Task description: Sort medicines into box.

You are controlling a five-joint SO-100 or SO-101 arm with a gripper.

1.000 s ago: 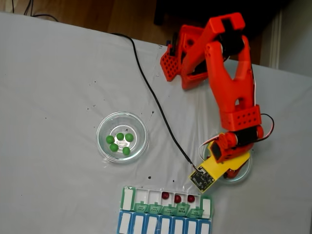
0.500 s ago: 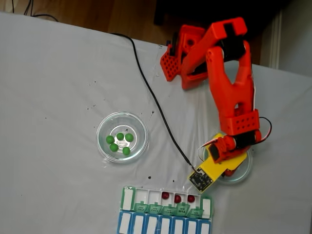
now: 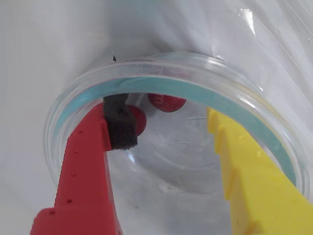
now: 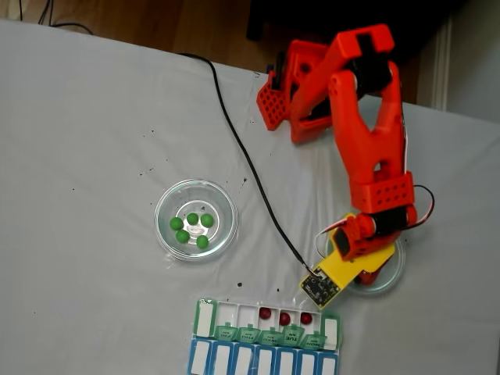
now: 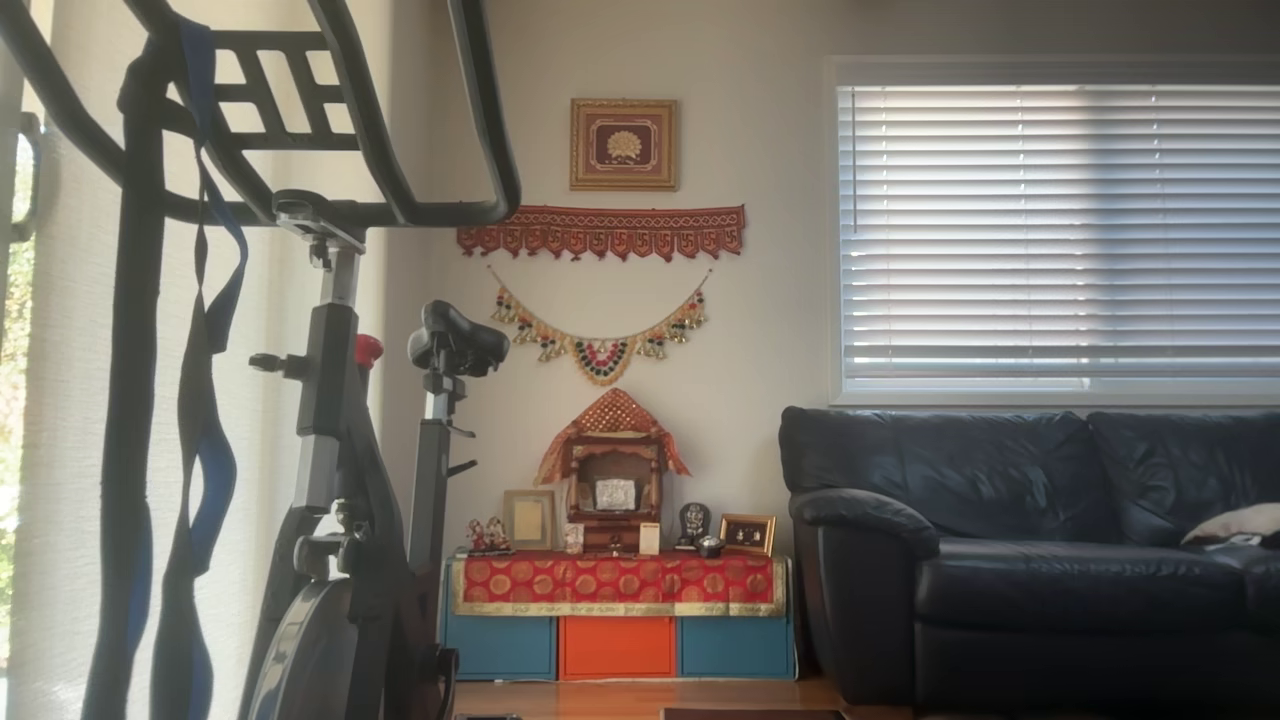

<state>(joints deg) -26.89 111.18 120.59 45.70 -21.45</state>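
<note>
Gripper (image 3: 168,122) down inside the round clear glass dish (image 3: 73,105), wrist view: red finger (image 3: 85,166) with black foam pad on the left, yellow finger (image 3: 249,166) on the right, wide gap between them, nothing gripped. Two dark red glossy balls at the dish's far wall: one (image 3: 167,102) sits free between the fingers, the other (image 3: 138,120) is just behind the foam pad, touching or nearly so, can't tell which.

Fixed view: orange arm (image 4: 371,133) reaches down over that same dish (image 4: 394,273) at the right of the white cloth-covered table (image 4: 86,125); the gripper (image 4: 367,269) and its yellow camera mount cover most of the dish, contents not visible there. Second round glass dish (image 4: 166,205), left of centre, holds five bright green balls (image 4: 192,230) clustered in the middle.

Long white pill organiser with translucent green flip lids (image 4: 205,316) lies at the bottom edge, the five middle lids folded open toward the camera, the end ones shut. Three dark red balls in it, one per compartment: (image 4: 265,312), (image 4: 284,319), (image 4: 305,318), in adjacent cells right of centre. Other cells look white and bare. Blue-and-white organiser row (image 4: 199,358) lies directly below it, touching, lids closed.

Black cable (image 4: 242,148) runs across the table from the top to the camera board at the gripper.
</note>
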